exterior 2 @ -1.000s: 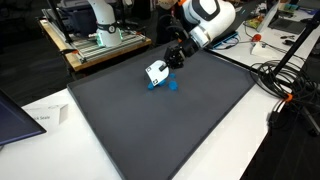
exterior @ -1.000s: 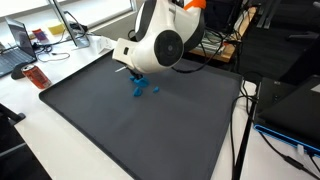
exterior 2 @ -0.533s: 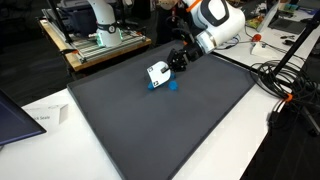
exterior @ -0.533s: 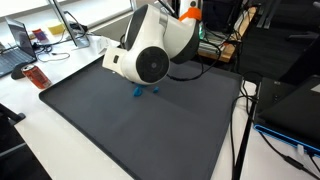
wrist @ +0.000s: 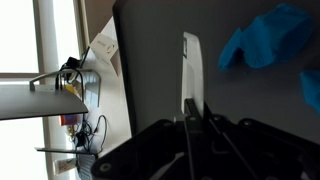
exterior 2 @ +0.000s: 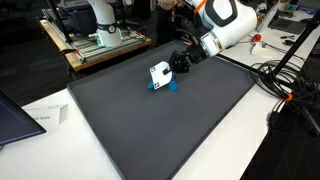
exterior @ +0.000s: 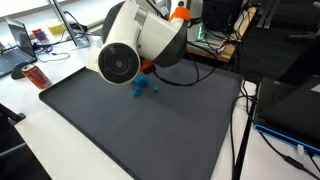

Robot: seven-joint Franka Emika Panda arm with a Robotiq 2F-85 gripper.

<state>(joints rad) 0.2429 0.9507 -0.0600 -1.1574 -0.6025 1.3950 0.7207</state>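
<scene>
Shut gripper just beside two blue pieces on a dark mat.

In the wrist view the gripper (wrist: 188, 42) has its fingers pressed together with a thin white plate between them, the tips over the dark mat (wrist: 150, 70). The larger blue piece (wrist: 262, 40) lies just to one side of the tips, apart from them, and a second blue piece (wrist: 311, 90) shows at the frame's edge. In an exterior view the gripper (exterior 2: 163, 80) hangs low and tilted, just above the pair, which lie near each other toward the far part of the mat. In an exterior view the arm's bulk hides the gripper, and the blue pieces (exterior: 139, 90) peek out below it. The mat lies on a white surface (exterior 2: 60, 150); a laptop (exterior: 18, 42) sits beyond it.
</scene>
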